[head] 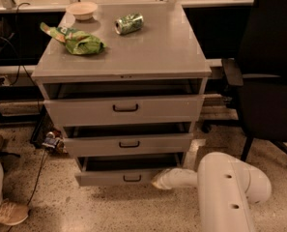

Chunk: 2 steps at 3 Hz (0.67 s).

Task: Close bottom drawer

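Standing partly pulled out at the foot of a grey metal cabinet, the bottom drawer [109, 178] is not yet closed. Its low plain front juts forward of the cabinet frame, and a dark strip of its deep tray shows behind that front. By my judgement the task is underway but unfinished: the drawer has to be pushed in until its front sits flush.

A small dark loop handle [132, 178] sits at the middle of the front.

The pincer [158, 181], at the tip of a white arm [184, 177] reaching in from the right, rests against or just beside the right end of the drawer front. It is together, and it does not appear to hold the handle.

Above, the middle drawer [99, 146] and the taller top drawer [80, 111] also stand slightly out.

The cabinet's worktop [157, 52] carries three things:
- A pale bowl [82, 9] sits near the back left corner.
- A green can [129, 23] lies on its side near the back edge.
- A crumpled green bag [78, 40] lies toward the left edge.

A black chair [271, 71] stands to the right of the cabinet. A shoe [7, 212] shows on the speckled floor at lower left.
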Each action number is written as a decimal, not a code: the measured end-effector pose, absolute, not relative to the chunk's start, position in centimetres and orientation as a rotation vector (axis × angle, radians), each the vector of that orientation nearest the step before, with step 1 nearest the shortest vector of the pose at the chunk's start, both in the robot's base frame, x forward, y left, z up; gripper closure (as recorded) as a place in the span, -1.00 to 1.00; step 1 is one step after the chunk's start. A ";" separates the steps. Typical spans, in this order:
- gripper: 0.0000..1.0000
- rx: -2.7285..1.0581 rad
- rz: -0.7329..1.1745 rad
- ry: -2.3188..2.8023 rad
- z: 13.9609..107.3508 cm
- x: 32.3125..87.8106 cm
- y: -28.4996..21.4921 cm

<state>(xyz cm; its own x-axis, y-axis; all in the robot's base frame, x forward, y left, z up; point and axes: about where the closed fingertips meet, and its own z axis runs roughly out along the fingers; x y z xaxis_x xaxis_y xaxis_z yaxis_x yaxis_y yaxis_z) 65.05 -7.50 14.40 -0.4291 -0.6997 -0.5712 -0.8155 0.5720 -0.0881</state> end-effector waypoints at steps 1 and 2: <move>1.00 -1.206 0.268 2.242 14.4 65.1 -7.5; 1.00 -1.203 0.203 2.207 15.4 68.1 -8.9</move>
